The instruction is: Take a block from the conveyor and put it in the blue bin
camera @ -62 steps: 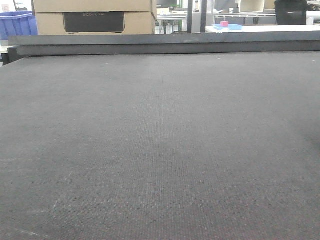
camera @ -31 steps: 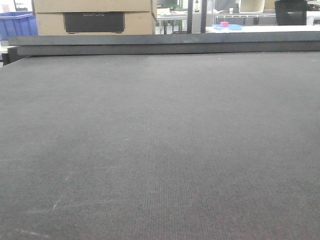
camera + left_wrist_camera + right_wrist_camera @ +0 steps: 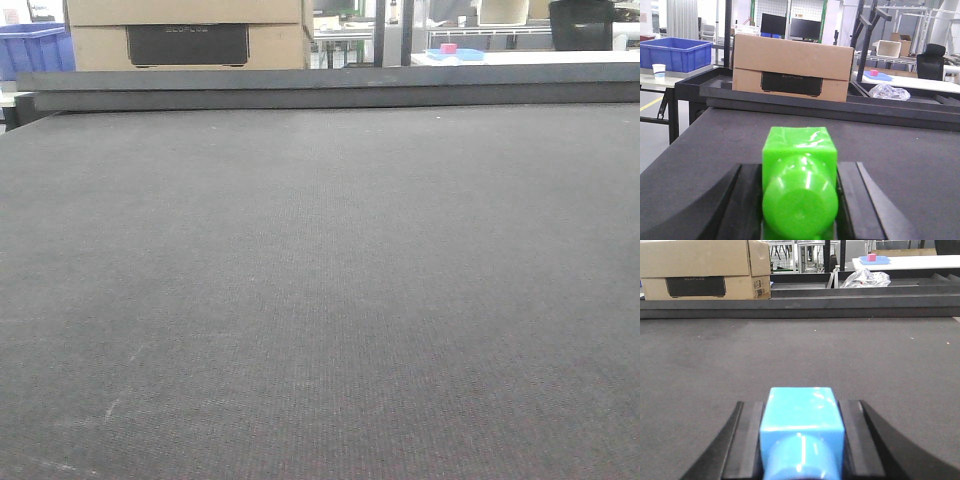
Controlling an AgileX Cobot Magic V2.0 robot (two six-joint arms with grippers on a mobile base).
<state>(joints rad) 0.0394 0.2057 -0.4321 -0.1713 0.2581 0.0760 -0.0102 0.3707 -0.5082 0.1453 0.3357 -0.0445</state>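
Well, the conveyor (image 3: 320,300) looks just as it did a second ago. Over it, the left fingers (image 3: 747,200) are closed on a green block (image 3: 799,190) and the right fingers (image 3: 747,440) on a blue block (image 3: 801,430).

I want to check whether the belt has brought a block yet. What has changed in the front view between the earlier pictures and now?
Nothing has visibly changed. The belt stays bare, with no block on it; the cardboard box and the blue bin behind the rail stand where they were.
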